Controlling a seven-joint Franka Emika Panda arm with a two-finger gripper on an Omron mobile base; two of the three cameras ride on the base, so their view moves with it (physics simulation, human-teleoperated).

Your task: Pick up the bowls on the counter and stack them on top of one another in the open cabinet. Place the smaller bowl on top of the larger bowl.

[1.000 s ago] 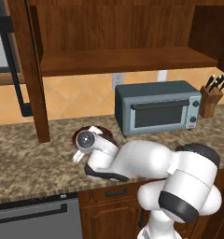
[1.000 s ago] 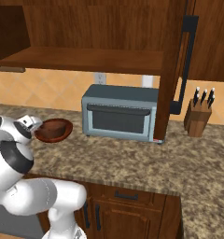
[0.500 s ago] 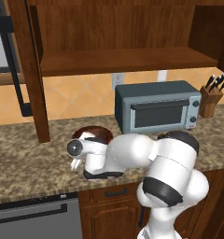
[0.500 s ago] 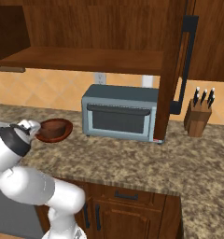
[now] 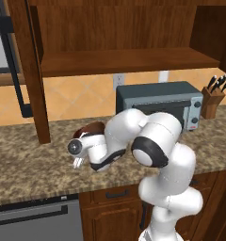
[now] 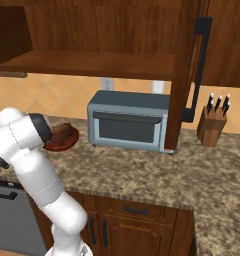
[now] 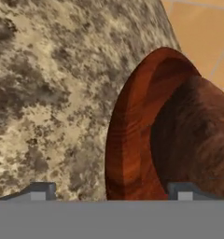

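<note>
The larger bowl (image 7: 132, 140), wide, shallow and reddish-brown with clear grain, sits tilted on the speckled granite counter (image 7: 53, 93) close to the tiled wall. The smaller bowl (image 7: 198, 135), darker brown, deep and round-bodied, rests inside it, its rim standing above the larger bowl's rim. From the right base view the pair lies on the counter left of the toaster oven. Above, the open cabinet (image 5: 124, 61) of dark brown wood shows a plain shelf board
</note>
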